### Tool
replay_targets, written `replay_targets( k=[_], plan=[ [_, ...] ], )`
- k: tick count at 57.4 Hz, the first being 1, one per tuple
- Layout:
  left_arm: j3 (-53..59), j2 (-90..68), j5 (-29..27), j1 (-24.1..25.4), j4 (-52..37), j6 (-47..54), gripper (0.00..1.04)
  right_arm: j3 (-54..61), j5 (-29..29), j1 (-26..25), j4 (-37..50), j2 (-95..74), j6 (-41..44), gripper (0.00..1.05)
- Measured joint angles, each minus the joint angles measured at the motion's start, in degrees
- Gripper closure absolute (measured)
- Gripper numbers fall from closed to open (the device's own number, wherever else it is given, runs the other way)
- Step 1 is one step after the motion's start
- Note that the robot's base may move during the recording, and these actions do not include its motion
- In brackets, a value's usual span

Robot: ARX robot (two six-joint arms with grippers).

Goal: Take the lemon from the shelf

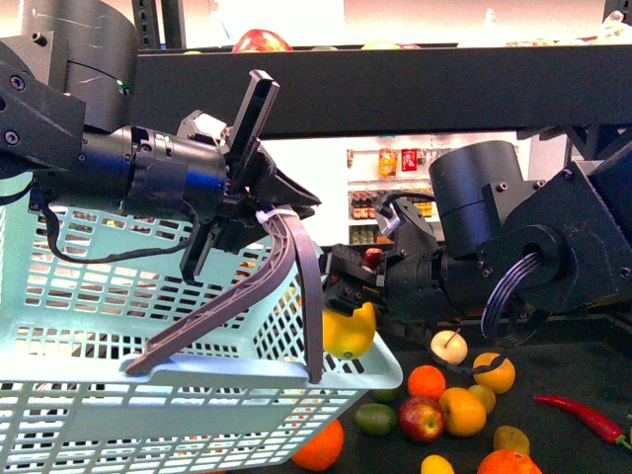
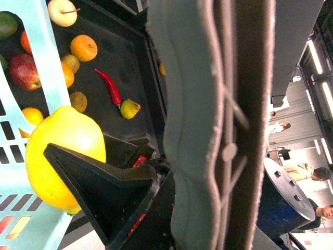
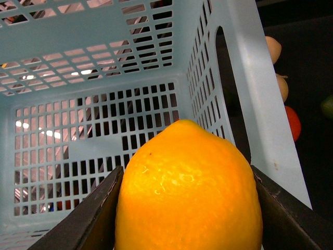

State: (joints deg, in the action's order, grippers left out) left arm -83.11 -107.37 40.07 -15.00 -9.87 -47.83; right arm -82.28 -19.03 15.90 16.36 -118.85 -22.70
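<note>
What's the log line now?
right tool: shut on yellow oval lemon | lemon: by pale blue plastic basket | left tool: holds grey basket handle

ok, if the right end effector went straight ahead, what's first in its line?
Likely the basket's mesh inner wall; the right end effector, shut on the lemon, points into the basket. Depth unclear.

Basket (image 1: 109, 400) hangs left by its handle (image 1: 242, 296) from the left gripper (image 1: 281, 202); lemon (image 1: 348, 333) sits at its right rim, between the fingers (image 3: 291, 213) of the right gripper (image 1: 346, 296); loose fruit (image 1: 462, 410) lies on the shelf (image 1: 578, 360) below, right.
</note>
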Motion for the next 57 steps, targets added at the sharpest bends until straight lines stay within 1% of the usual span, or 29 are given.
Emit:
replay_targets(
  k=[9, 12, 14, 22, 24, 29, 38, 45, 57],
  plan=[
    [0.0, 0.0, 0.0, 0.0, 0.0, -0.02, 0.96, -1.25, 1.07, 0.55, -0.07, -0.57, -0.04, 0.41],
    [-0.02, 0.0, -0.02, 0.0, 0.0, -0.02, 0.96, -1.66, 1.7, 0.79, -0.09, -0.72, 0.04, 0.32],
    [-0.02, 0.0, 0.0, 0.0, 0.0, 0.0, 0.96, -1.73, 1.75, 0.87, -0.09, -0.74, 0.13, 0.29],
    [0.0, 0.0, 0.07, 0.02, 0.0, -0.07, 0.97, -1.77, 2.03, 0.92, 0.85, -0.74, 0.22, 0.09],
    [0.0, 0.0, -0.07, 0.0, 0.0, -0.13, 0.97, -1.77, 2.32, 0.9, 1.01, -0.74, 0.22, 0.06],
    [-0.02, 0.0, -0.11, 0.0, 0.0, -0.04, 0.97, -1.77, 2.69, 0.61, 1.53, -0.74, 0.74, 0.08],
    [-0.02, -0.11, -0.07, 0.0, 0.0, -0.22, 0.97, -1.73, 4.61, -1.31, 1.79, -0.57, 3.82, 0.07],
    [-0.02, -0.11, -0.26, 0.04, 0.0, -0.31, 0.97, -1.38, 5.42, -4.26, 1.95, 0.37, 6.78, 0.07],
    [-0.02, -0.13, -0.02, 0.04, 0.0, -0.37, 0.97, -1.31, 5.73, -11.21, 1.77, 1.86, 10.45, 0.07]
  ],
)
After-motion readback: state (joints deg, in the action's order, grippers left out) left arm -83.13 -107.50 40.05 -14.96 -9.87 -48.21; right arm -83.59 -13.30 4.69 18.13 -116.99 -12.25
